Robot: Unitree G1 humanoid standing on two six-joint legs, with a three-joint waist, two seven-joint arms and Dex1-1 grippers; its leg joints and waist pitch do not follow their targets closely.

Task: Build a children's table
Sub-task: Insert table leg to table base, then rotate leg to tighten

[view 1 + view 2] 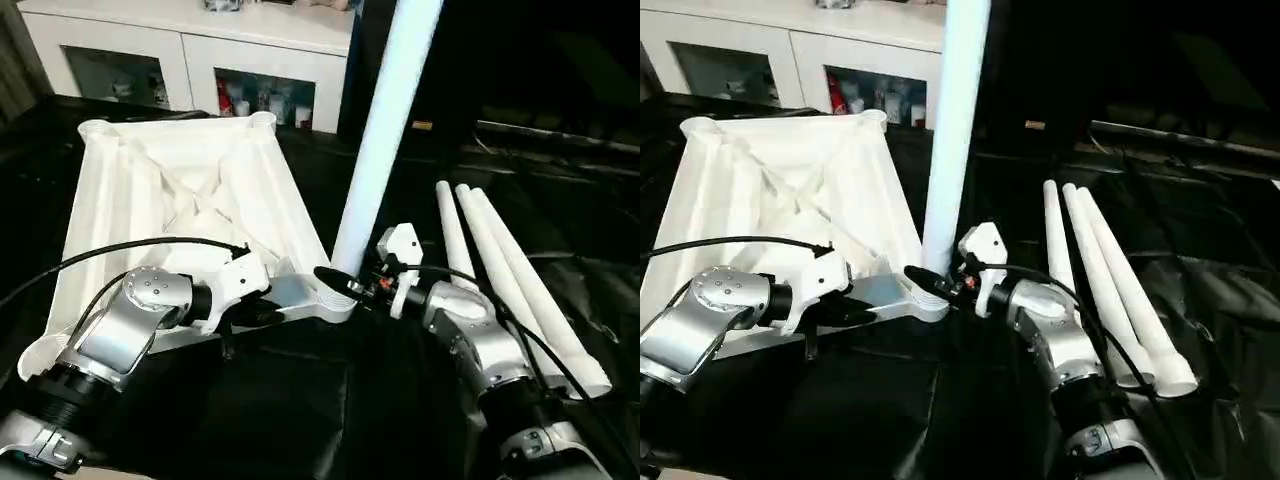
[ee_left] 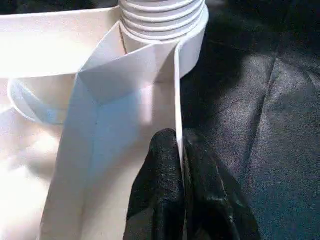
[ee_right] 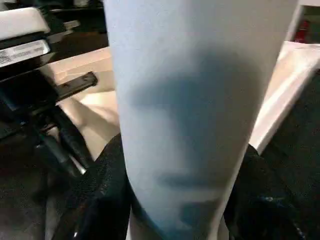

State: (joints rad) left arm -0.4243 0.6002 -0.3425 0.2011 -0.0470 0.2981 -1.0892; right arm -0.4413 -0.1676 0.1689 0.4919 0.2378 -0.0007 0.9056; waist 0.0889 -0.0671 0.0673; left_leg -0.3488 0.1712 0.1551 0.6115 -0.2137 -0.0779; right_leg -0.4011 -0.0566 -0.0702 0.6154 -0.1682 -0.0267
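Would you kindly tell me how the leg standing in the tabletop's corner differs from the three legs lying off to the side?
The standing leg is upright in a corner socket of the tabletop; the three spare legs lie flat on the black cover. The right gripper clasps the standing leg; nothing touches the spare legs. All are white tapered tubes.

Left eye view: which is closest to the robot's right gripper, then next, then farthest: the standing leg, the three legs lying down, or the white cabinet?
1. Standing leg: clasped between the right gripper's fingers, at the tabletop's near corner.
2. Three lying legs: on the black cloth, to the gripper's right.
3. White cabinet: far back, beyond the tabletop.
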